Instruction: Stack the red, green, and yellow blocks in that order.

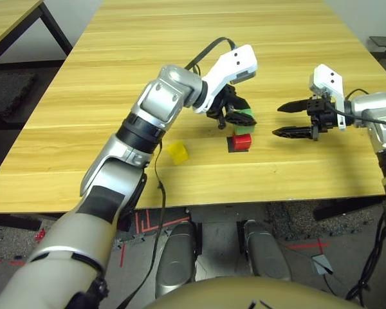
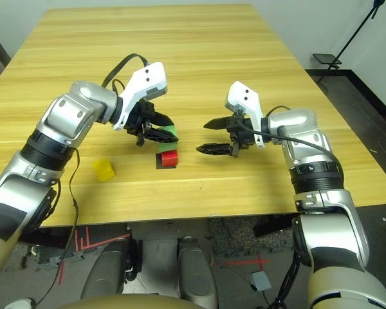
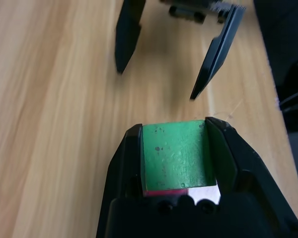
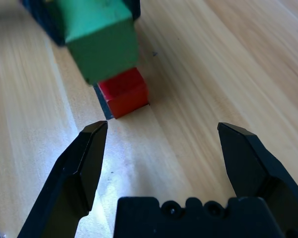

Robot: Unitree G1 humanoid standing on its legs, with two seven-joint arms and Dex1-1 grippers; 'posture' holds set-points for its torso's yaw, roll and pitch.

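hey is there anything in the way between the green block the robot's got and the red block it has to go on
Nothing visible stands between them: the left hand grips the solid green cube above the bright red cube. The open right hand is off to the side.

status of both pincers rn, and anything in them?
Left pincer: closed, holding the green block.
Right pincer: open, nothing between its fingers.
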